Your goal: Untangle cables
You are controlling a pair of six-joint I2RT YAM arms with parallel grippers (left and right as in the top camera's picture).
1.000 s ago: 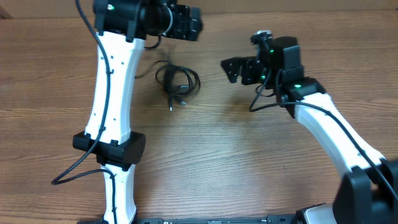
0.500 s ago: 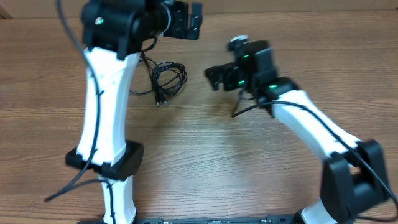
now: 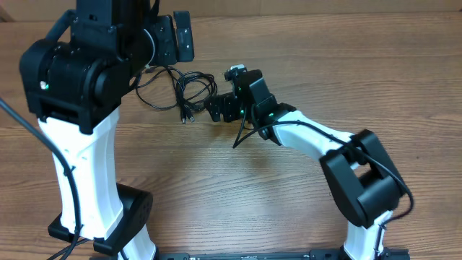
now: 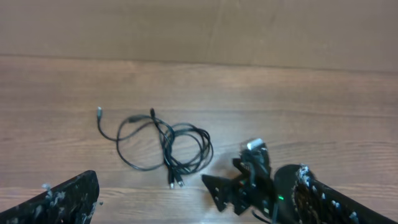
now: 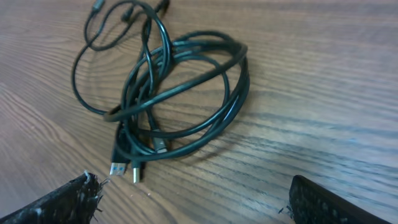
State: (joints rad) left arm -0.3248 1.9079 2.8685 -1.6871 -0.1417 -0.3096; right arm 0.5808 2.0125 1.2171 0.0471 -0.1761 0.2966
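Note:
The cables (image 3: 189,88) are thin black cords in a loose tangled bundle on the wooden table, with plug ends (image 3: 184,119) pointing toward the front. My right gripper (image 3: 216,110) is open and empty, low over the table just right of the bundle. In the right wrist view the cables (image 5: 180,93) and their USB plugs (image 5: 118,168) lie ahead of that gripper (image 5: 199,208). My left gripper (image 3: 173,36) is open and empty, high above the bundle's far left side. The left wrist view shows the cables (image 4: 165,146) below the left gripper (image 4: 199,211).
The left arm's large black and white body (image 3: 79,108) fills the left side of the overhead view. The right arm (image 3: 339,155) stretches across the table's right half. The right gripper also shows in the left wrist view (image 4: 239,186).
My right gripper has moved left across the table to just beside the cable bundle. The left arm has swung left, and its gripper now sits further left over the bundle.

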